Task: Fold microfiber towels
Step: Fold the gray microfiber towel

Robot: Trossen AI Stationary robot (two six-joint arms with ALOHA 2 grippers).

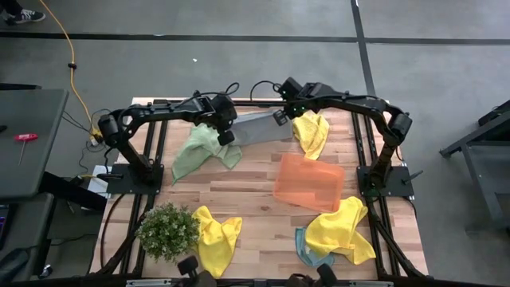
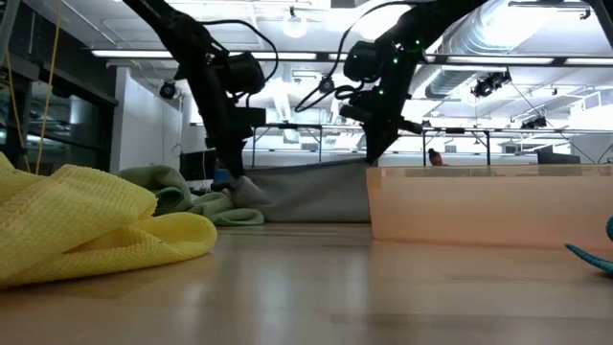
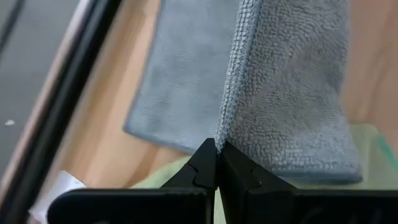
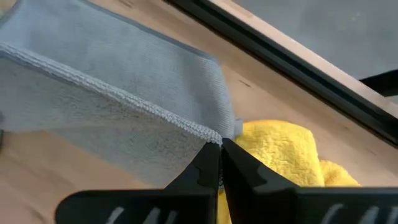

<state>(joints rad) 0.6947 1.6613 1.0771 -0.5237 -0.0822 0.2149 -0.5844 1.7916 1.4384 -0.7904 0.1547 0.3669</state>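
I see the grey-blue towel (image 1: 256, 127) stretched at upper centre of the high view, left claw (image 1: 225, 137) pinching one corner, right claw (image 1: 280, 116) pinching the other. A pale green towel (image 1: 198, 151) lies just left of it and a yellow towel (image 1: 312, 132) just right. More yellow towels (image 1: 341, 231) sit low on the surface (image 1: 255, 199), beside the orange bin (image 1: 309, 182).

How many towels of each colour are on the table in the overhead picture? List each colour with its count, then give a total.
Yellow towels: 3
Pale green towel: 1
Grey-blue towel: 1, held between both arms
Teal towel: 1, mostly hidden under a yellow one
Total: 6
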